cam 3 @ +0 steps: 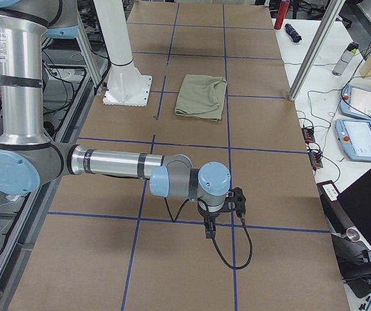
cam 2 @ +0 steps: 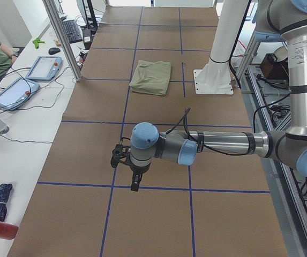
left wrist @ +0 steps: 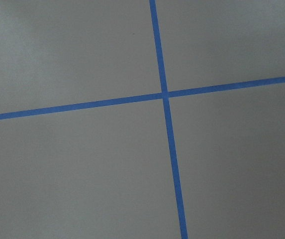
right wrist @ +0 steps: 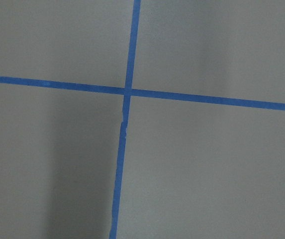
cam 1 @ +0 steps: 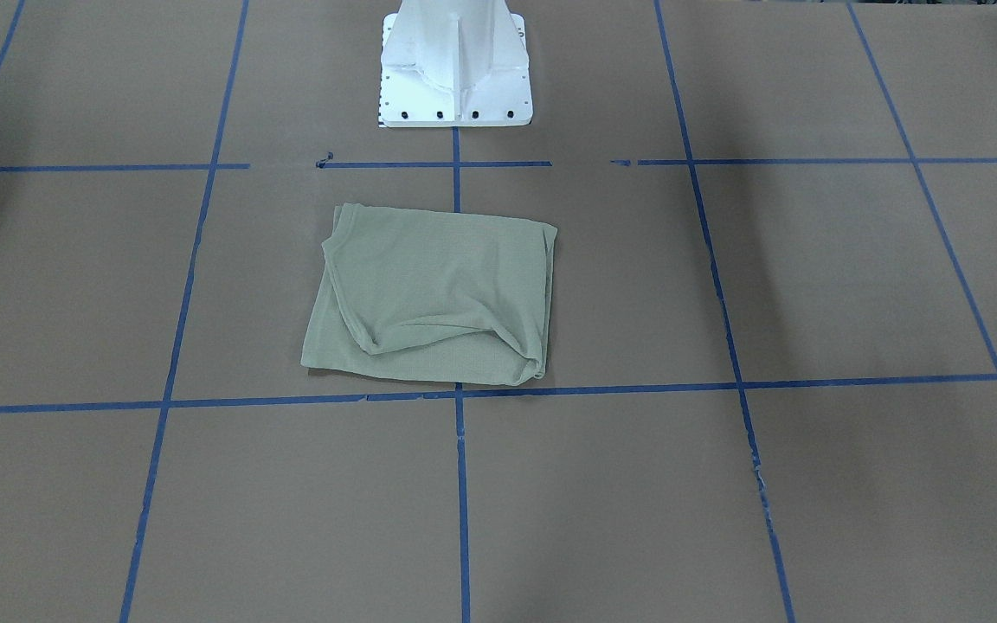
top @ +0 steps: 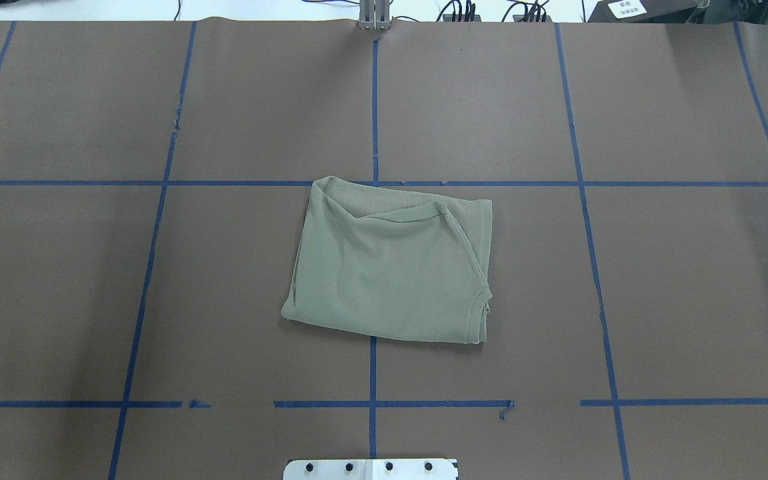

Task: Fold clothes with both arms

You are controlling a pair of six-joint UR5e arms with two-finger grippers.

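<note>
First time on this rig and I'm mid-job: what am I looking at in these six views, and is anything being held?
Two robot arms stand by a white pedestal at a brown table gridded with blue tape. The front view faces the robot; the overhead looks from behind it. Each side view looks along the table: its near, big arm is the left arm in one, the right arm in the other. The wrist cameras see only table and tape crossings. A folded green shirt lies mid-table, alone. The left gripper and right gripper hang far from it, holding no cloth; open or shut I cannot tell.
</note>
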